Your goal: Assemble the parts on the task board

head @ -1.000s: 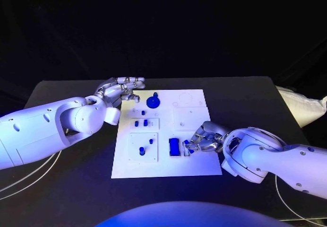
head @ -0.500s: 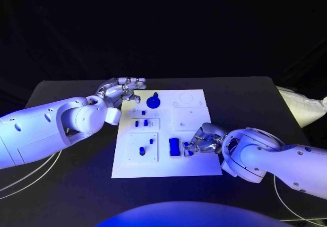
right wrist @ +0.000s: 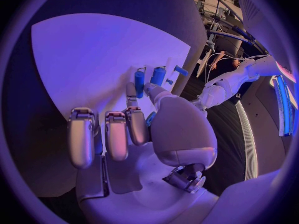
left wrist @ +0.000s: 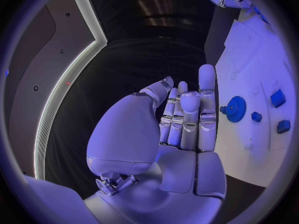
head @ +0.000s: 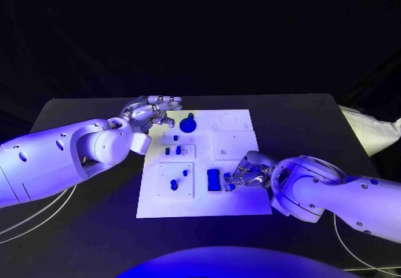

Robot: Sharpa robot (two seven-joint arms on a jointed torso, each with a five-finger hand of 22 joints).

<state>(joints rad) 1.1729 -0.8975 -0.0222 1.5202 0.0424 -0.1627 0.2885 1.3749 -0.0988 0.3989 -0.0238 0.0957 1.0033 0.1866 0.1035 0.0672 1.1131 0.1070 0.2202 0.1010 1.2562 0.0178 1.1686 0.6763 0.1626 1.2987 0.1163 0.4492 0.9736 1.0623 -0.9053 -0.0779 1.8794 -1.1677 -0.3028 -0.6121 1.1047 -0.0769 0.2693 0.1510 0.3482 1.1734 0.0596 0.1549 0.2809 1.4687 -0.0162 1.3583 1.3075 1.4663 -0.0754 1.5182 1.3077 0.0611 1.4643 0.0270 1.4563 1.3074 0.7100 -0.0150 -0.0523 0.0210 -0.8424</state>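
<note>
Right hand (head: 249, 172) at lower right of centre in the head view, fingers curled down onto the right edge of the task board (head: 242, 205), touching a small blue part (head: 227, 177) beside the blue block (head: 214, 180); whether the part is gripped cannot be told. Left hand (head: 150, 111) at upper left of centre, just off the board's top-left corner, fingers straight and close together, holding nothing, near the blue gear (head: 188, 123). Further small blue pegs (head: 172, 150) standing in the board's left column.

Head camera high, looking down; wrist cameras close (perhaps); share task board (head: 204, 162).
</note>
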